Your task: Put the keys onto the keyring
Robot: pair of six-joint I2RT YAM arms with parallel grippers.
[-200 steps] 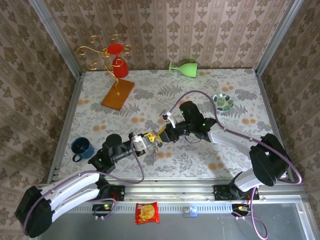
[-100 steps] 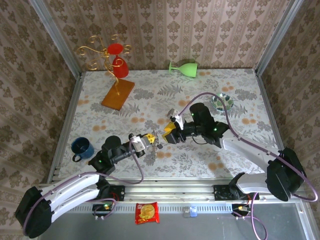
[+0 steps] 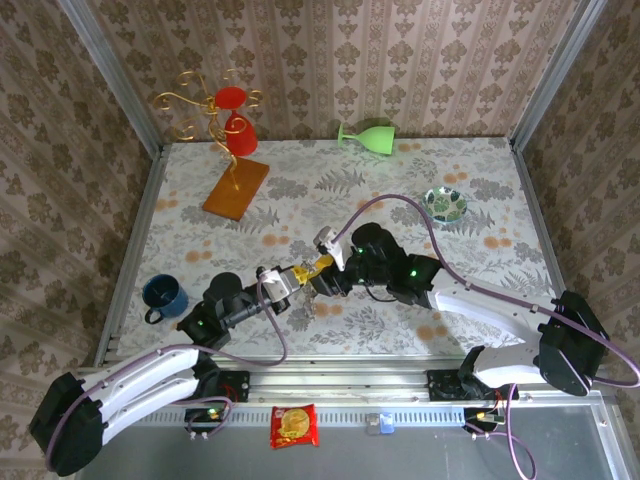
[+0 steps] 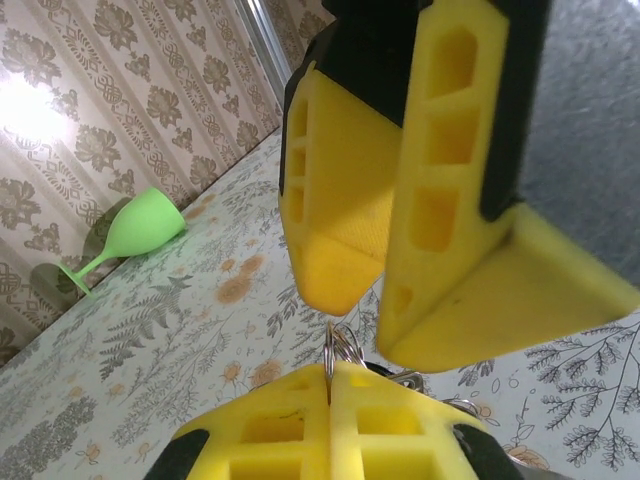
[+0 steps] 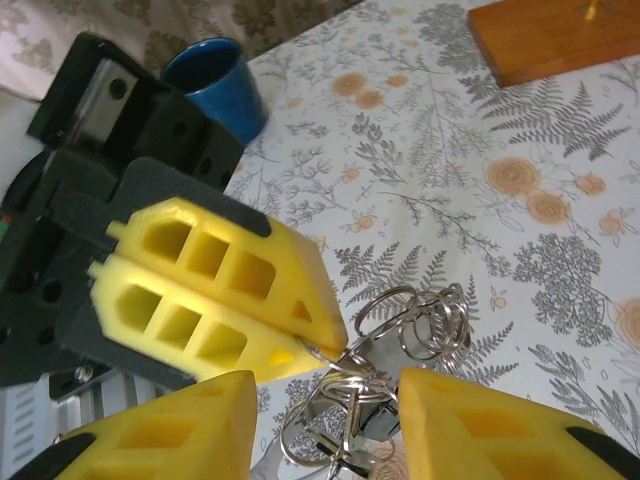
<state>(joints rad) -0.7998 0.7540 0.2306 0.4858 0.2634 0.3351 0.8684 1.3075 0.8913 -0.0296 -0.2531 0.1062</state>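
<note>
Currently: left fingers point(image 5: 215, 290) clenched on keyring point(image 5: 420, 322), presenting it steady between right fingers point(image 5: 180, 430), which stand parted either side, likely ready for threading work.

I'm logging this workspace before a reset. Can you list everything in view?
keyring: one bunch of several linked rings, silver, mid-table
mug: one, blue, left edge of the table
cup stand: one, gold wire on a wooden base, far left
wine glass: one, red, upside down on the stand
wine glass: one, green, lying on its side at the far edge
dish: one, green-patterned, far right
snack packet: one, red, on the near ledge by the arm bases
left gripper: yellow fingers, shut on one ring of the keyring
right gripper: yellow fingers, open, one on either side of the keyring
</note>
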